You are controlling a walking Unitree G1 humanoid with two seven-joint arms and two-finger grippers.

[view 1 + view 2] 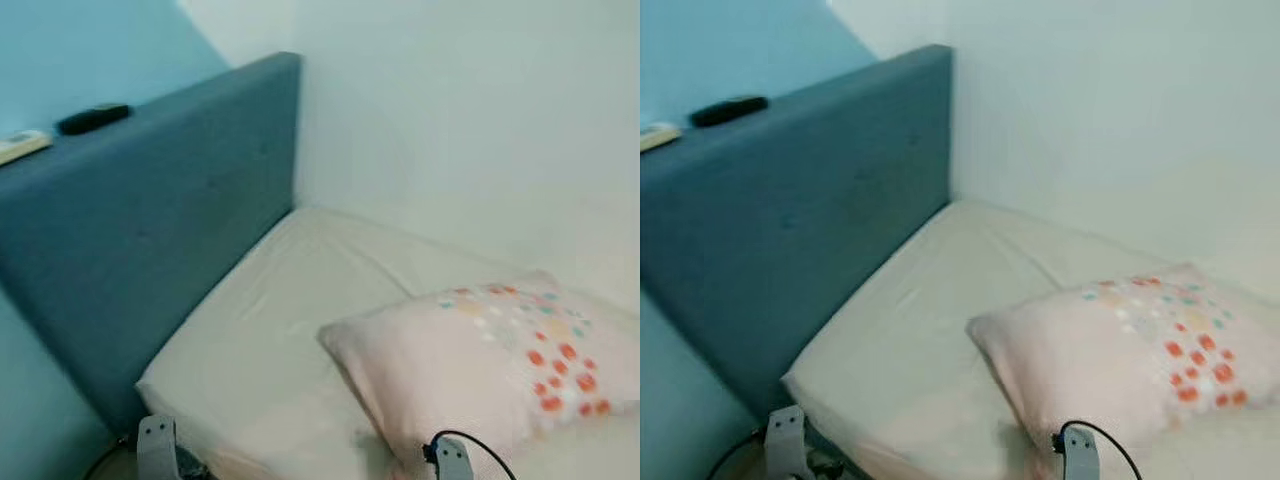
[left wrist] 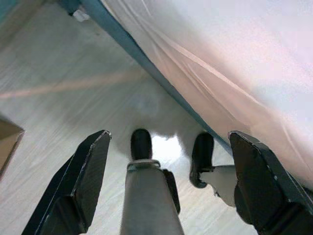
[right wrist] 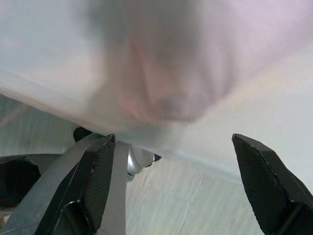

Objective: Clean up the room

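The pillow [image 1: 490, 365] lies askew on the mattress [image 1: 260, 340], its long axis slanting toward the wall, just ahead of the right gripper [image 3: 171, 186] — the nearer one — fingers spread and empty, as are the left gripper [image 2: 171, 181]'s above the floor [image 2: 58, 98].

One pillow [image 1: 490, 365]; one bed [image 1: 270, 340]; one headboard [image 1: 150, 220]; two remotes, black [image 1: 93, 118] and white [image 1: 20, 146].
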